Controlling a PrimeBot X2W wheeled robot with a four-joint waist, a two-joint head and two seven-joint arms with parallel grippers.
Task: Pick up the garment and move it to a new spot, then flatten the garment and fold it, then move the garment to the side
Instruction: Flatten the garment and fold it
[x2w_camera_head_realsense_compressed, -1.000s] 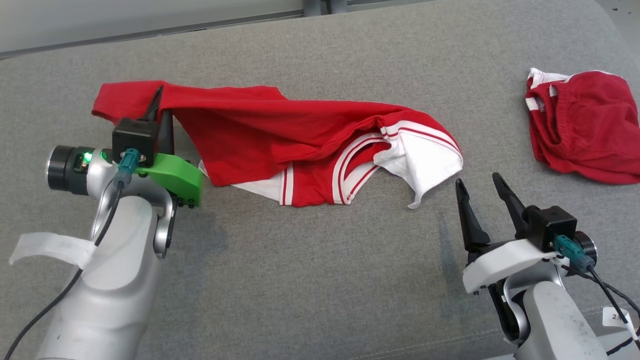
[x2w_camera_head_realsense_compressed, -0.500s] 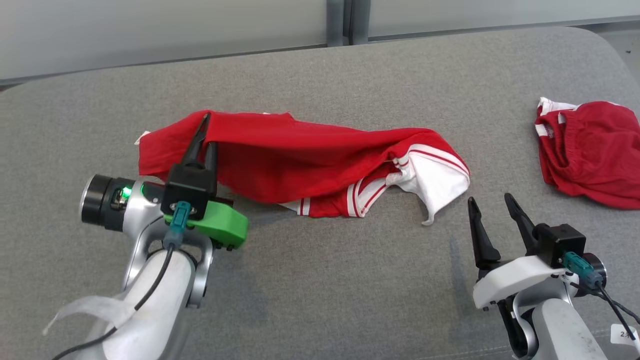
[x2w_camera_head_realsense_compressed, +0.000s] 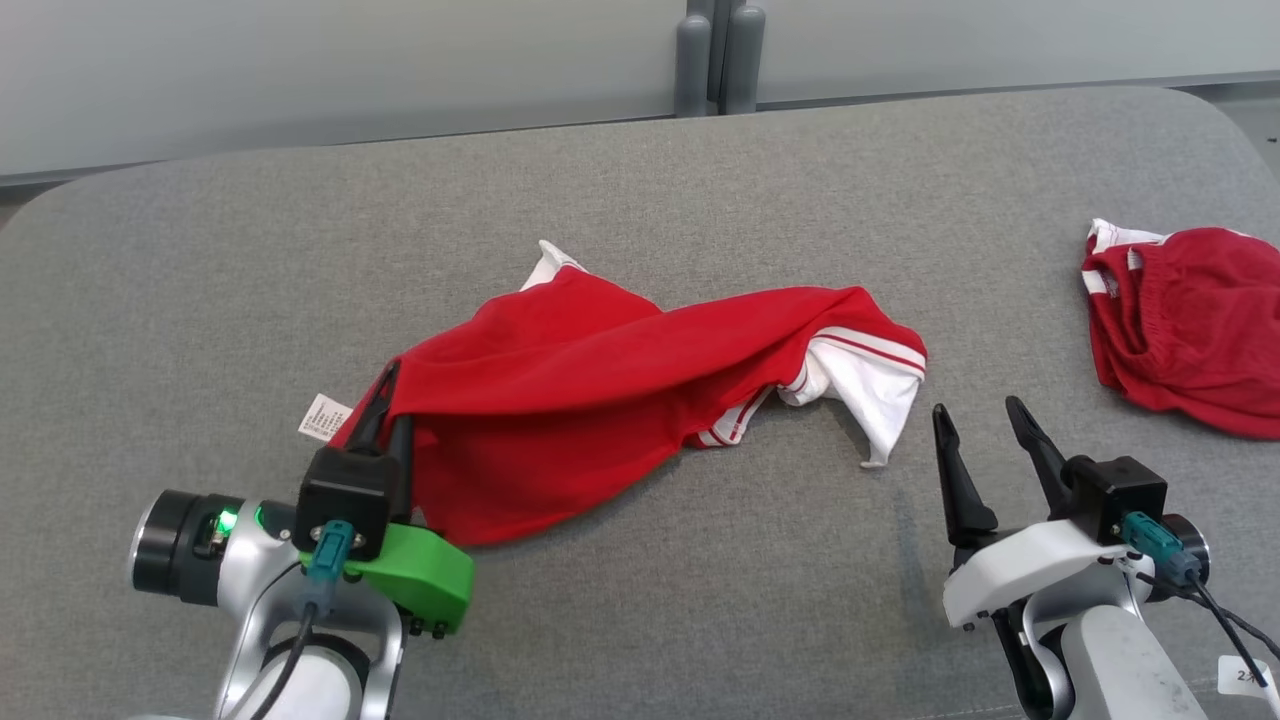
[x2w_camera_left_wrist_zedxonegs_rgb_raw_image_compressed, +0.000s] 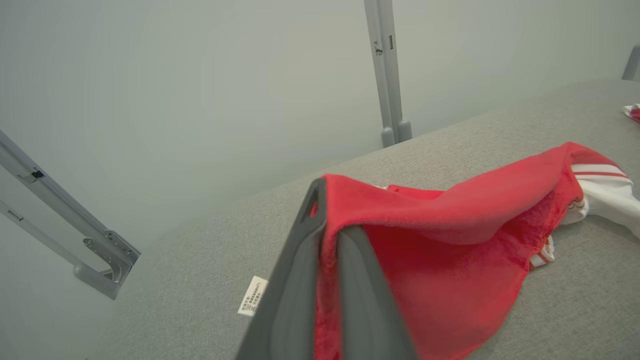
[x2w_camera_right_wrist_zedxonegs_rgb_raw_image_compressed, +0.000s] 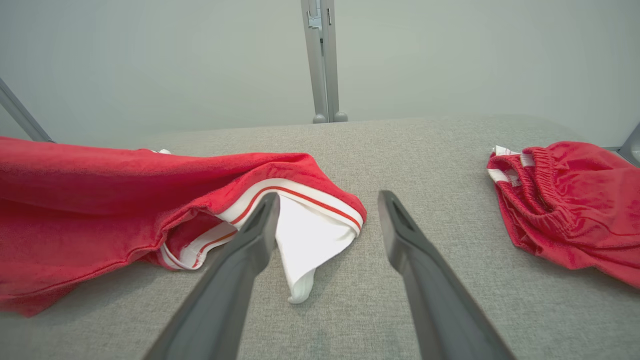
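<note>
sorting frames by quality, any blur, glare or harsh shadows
Head view: even, soft light, no glare, a faint shadow on the grey upholstered surface left of the right gripper. Left wrist view: the left gripper, shut on the crumpled red and white garment, looks soft up close. Right wrist view: fingers blur toward the bottom edge.

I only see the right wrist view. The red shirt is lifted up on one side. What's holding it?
Observer: The left tool, shut on the shirt at its edge.
Operator: Does it have a label?
Observer: Yes, a white tag sticks out beside that tool.
Operator: Is my tool touching the white sleeve?
Observer: No. In the head view the right tool is open, with a gap between it and the sleeve.
</note>
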